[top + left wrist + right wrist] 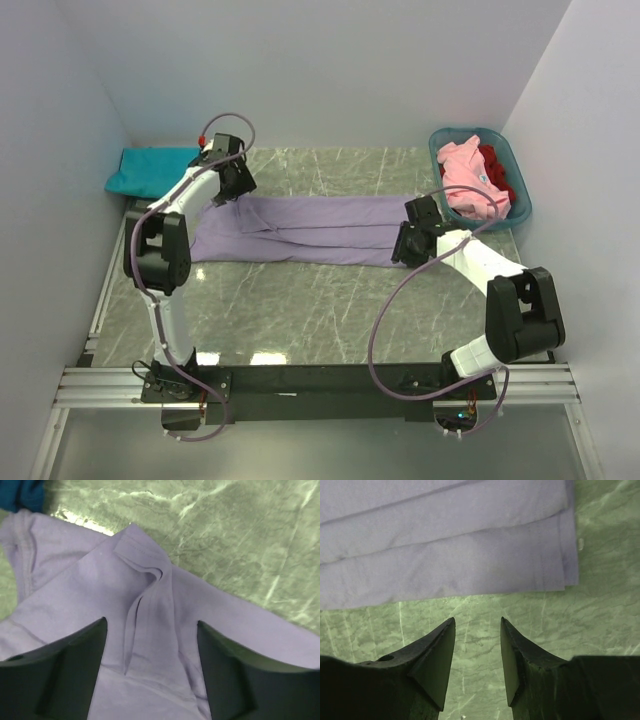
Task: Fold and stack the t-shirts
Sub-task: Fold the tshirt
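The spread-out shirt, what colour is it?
The shirt is lavender-purple, clearest in the top external view.

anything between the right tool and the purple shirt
Nothing visible. Only bare table lies between the open right tool and the shirt, whose folded edge is just ahead of it.

A green-grey marbled counter (300,310) bears a long folded lavender cloth t-shirt (310,230), reaching from under the left pincer (150,625) to just ahead of the right pincer (477,622). A folded teal cloth t-shirt (150,170) lies left of the left pincer, and a teal-blue plastic basket (520,190) stands beyond the right pincer.
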Action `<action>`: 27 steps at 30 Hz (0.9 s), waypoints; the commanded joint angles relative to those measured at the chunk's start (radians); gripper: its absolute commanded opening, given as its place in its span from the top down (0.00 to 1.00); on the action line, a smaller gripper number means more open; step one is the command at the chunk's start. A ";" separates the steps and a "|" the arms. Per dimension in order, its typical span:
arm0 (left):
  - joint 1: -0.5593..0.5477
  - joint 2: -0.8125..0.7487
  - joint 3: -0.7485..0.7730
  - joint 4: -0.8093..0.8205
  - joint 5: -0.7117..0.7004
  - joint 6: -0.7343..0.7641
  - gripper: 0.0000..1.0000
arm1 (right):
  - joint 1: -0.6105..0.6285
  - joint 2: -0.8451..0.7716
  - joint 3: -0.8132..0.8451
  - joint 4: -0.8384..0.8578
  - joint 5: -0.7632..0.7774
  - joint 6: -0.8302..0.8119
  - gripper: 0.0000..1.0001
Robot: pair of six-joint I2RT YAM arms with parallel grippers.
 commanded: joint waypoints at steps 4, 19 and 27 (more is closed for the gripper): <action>0.031 -0.249 -0.047 -0.059 -0.035 -0.066 0.06 | -0.085 -0.017 0.004 0.024 -0.007 0.057 0.50; 0.379 -0.682 -0.752 0.078 0.134 -0.160 0.01 | -0.252 -0.032 -0.160 0.198 -0.118 0.232 0.37; 0.420 -0.634 -0.795 0.148 0.222 -0.172 0.01 | -0.324 -0.026 -0.198 0.284 -0.196 0.266 0.37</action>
